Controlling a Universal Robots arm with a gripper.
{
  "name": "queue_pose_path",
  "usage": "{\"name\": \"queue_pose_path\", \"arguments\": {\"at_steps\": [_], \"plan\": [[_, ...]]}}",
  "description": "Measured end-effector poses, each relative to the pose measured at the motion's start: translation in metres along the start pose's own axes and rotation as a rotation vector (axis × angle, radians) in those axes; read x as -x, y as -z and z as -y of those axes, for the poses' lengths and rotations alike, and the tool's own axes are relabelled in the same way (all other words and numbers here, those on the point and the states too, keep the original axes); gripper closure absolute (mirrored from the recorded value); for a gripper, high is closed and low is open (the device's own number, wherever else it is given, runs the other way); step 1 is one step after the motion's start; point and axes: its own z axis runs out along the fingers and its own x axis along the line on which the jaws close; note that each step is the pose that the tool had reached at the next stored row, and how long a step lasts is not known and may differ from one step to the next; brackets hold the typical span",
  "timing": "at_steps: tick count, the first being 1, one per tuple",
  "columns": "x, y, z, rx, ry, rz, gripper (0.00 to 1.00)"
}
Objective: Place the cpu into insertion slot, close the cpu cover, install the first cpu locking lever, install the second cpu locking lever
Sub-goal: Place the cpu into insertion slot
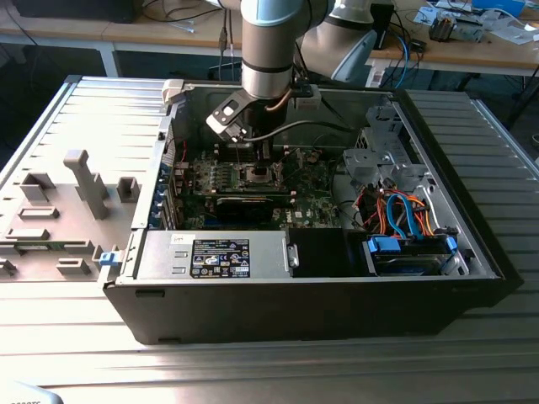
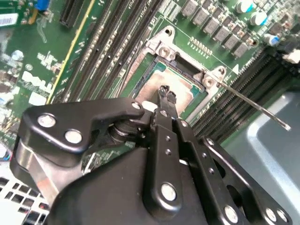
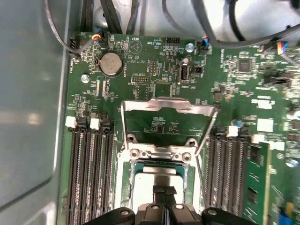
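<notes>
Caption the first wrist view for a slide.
The gripper over the cpu lying in the insertion slot, the cpu cover standing open.

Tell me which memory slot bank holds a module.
The bank away from the grey case wall: a green module stands at its outer edge. The wall-side bank has bare slots.

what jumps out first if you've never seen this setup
In the exterior view, the robot arm reaches down into an open computer case. In the first wrist view, the gripper, fingers shut, is poised just over the silvery cpu lying in the insertion slot. The cpu cover is tilted up open.
</notes>
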Motion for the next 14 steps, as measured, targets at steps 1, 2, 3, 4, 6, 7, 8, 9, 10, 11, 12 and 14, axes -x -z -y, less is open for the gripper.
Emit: {"name": "queue_pose_path", "arguments": {"at_steps": [1,2,3,4,6,7,8,9,10,11,12,14], "plan": [[0.0,0.0,0.0,0.0001,0.0,-0.0002,0.89],[0.0,0.0001,0.0,-0.0001,0.0,0.0001,0.89],[0.0001,0.0001,0.0,-0.0002,0.0,0.0002,0.89],[0.0001,0.0001,0.0,-0.0002,0.0,0.0002,0.89],[0.0001,0.0001,0.0,-0.0002,0.0,0.0002,0.89],[0.0001,0.0001,0.0,-0.0002,0.0,0.0002,0.89],[0.0001,0.0001,0.0,-0.0002,0.0,0.0001,0.89],[0.0001,0.0001,0.0,-0.0002,0.0,0.0002,0.89],[0.0003,0.0002,0.0001,-0.0003,0.0,0.0003,0.89],[0.0006,0.0001,0.0001,-0.0002,0.0,0.0002,0.89],[0.0009,0.0001,0.0001,-0.0002,0.0,0.0002,0.89],[0.0013,0.0,0.0002,-0.0002,0.0,0.0002,0.89]]}}
